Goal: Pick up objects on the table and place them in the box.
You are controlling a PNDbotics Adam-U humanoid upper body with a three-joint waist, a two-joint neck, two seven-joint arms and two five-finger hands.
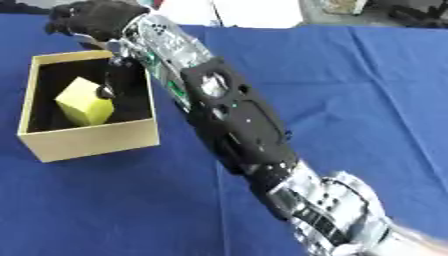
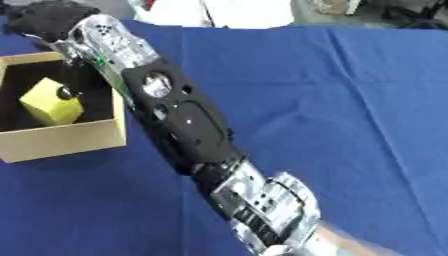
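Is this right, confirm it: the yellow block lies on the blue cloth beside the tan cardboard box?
Not right. The yellow block lies inside the tan cardboard box, on its dark floor, not beside it on the blue cloth. The left eye view shows it.

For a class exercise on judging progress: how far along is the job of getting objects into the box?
Done: a yellow block already lies inside the cardboard box. In hand: the right hand reaches over the box's far rim; its fingers are too dark to read, and nothing shows in it. Left: no other object shows on the blue tablecloth, though the arm hides part of it.
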